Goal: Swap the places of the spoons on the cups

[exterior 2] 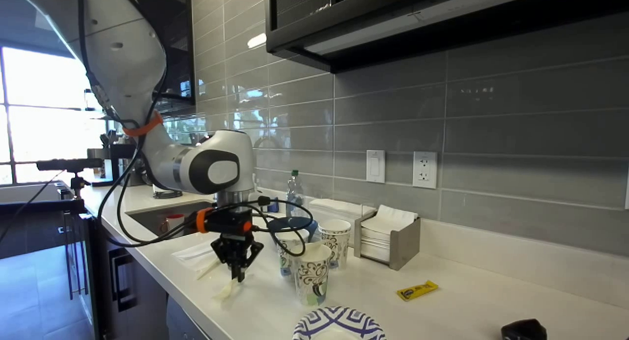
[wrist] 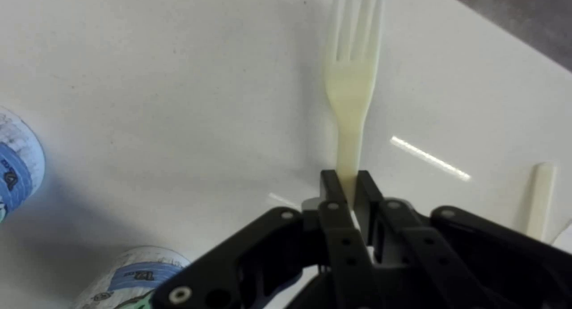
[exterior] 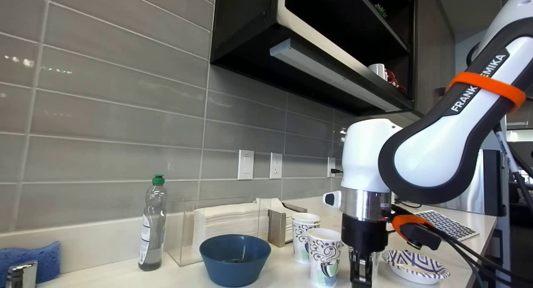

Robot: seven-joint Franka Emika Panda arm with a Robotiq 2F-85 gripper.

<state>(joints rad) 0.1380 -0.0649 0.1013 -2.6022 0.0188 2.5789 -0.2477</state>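
White paper cups (exterior 2: 311,281), printed with dark swirls and blue-green patches, stand upright and close together on the glossy white counter (exterior 2: 268,315), to one side of the black two-fingered gripper (wrist: 347,184) and apart from its fingertips. In an exterior view one patterned cup (exterior: 376,262) is partly hidden behind the gripper; the wrist view catches two, at its left edge and lower left. The gripper points down, its fingers pinching the handle of a pale cream plastic-looking fork (wrist: 351,94), whose four tines reach out past the fingertips, close to the counter; whether they touch it cannot be told. On the side away from the cups, a pale straight utensil handle (wrist: 541,199) lies on the counter near the gripper, its lower part out of sight.
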